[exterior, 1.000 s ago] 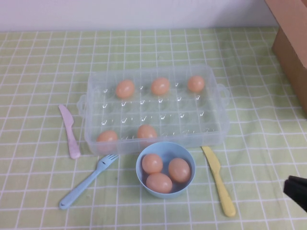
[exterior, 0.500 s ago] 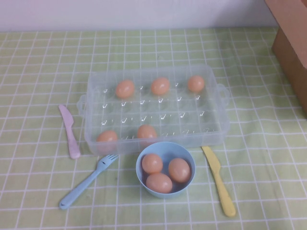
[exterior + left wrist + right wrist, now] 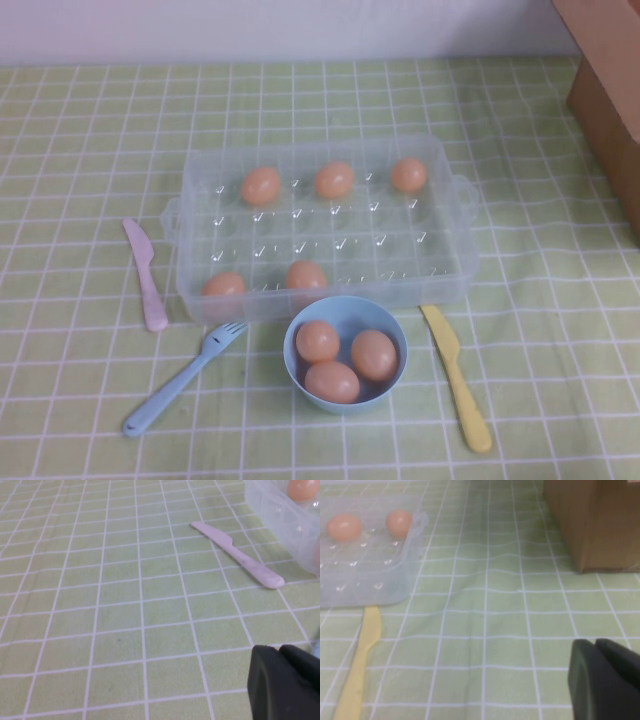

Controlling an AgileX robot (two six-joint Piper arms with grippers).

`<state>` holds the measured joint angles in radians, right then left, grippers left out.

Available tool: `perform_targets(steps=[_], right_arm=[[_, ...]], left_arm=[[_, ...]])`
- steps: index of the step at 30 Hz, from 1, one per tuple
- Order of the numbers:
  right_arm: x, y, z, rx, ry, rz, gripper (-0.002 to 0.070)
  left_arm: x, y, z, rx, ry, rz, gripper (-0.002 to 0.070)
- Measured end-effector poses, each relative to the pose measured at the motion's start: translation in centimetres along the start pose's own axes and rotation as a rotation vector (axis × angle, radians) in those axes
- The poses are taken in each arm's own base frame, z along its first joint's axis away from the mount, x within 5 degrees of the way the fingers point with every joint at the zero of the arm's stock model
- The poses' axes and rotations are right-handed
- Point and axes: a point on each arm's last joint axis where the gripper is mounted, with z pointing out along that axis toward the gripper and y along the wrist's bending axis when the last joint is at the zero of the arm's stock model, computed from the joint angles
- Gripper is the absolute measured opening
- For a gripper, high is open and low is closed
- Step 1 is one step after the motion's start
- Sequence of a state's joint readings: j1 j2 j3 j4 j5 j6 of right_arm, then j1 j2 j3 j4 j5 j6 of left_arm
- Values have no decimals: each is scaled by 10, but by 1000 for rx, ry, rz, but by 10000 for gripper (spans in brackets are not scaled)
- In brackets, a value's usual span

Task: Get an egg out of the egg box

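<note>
Egg box (image 3: 320, 228): sitting mid-table, holding five eggs; three lying in blue bowl (image 3: 300, 378). No egg being gripped. Left gripper (image 3: 285, 685), right gripper (image 3: 605, 680): hanging off to sides, fingers closed.

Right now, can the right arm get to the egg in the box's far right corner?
Probably yes. That egg sits uncovered in the open egg box; the right claw is moving beyond the yellow knife, and the left claw is well clear.
</note>
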<state>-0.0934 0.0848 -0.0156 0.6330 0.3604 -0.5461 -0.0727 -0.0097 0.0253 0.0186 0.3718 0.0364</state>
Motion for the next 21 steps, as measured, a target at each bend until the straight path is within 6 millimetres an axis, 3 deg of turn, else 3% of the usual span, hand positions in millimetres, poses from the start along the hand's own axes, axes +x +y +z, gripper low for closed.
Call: perform_targets(steps=[9, 15, 21], right_arm=[[8, 5, -4, -48, 42, -38, -17], [16, -8, -3, 80, 27, -151, -17], [15, -14, -4, 129, 6, -19, -17]], left_arm=[[0, 0, 0, 0, 0, 0, -5], [0, 0, 0, 0, 0, 0, -5], [0, 0, 0, 0, 0, 0, -4]])
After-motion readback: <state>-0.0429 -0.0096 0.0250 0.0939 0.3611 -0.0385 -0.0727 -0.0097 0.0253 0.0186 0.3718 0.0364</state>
